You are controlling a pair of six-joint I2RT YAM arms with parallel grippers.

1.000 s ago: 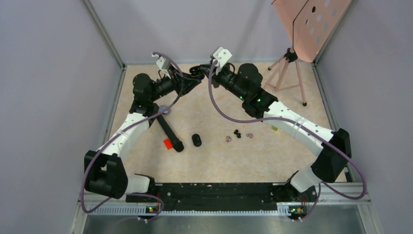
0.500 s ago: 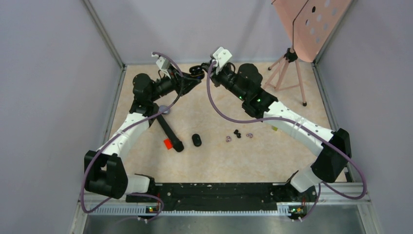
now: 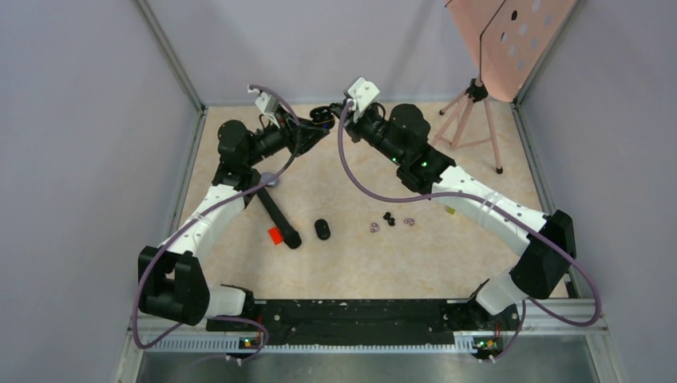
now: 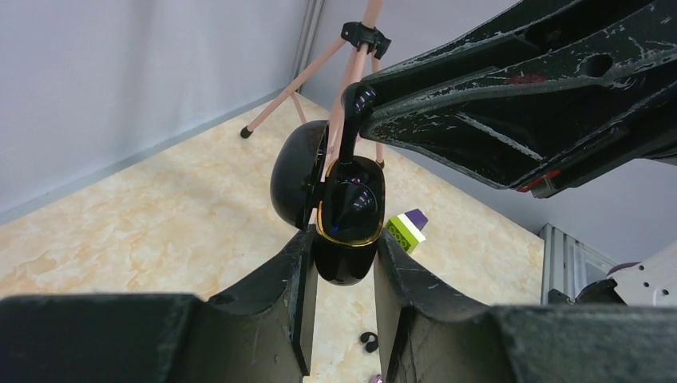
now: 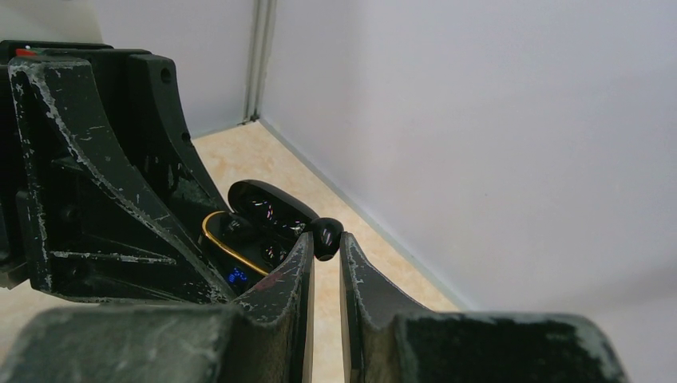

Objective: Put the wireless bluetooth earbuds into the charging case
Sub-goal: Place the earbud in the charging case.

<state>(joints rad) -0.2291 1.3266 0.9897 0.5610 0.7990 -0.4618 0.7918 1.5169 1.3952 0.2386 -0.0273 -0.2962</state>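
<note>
Two arms meet over the far side of the table [image 3: 359, 263]; to the near left of the charging case [image 4: 345, 215] lies a long black microphone [image 3: 275, 209] with a red piece [image 3: 275, 234]; the left gripper [image 4: 342, 254] is clamped on the charging case's glossy black, gold-rimmed base, holding it upright with its lid [image 4: 292, 177] swung open; just above the charging case, the right gripper [image 5: 326, 244] pinches a black earbud [image 5: 326, 234] between nearly closed fingertips, the bud's stem reaching down to the open top, though how far in it sits cannot be told; nearer the arm bases than the charging case rests a black oval case [image 3: 322, 229]; to the charging case's near right lie loose earbuds [image 3: 390, 219], black ones between two pale purple; farther right of it lies a green and purple block [image 4: 405, 231]; a pink tripod [image 3: 469, 112] stands to the charging case's right.
</note>
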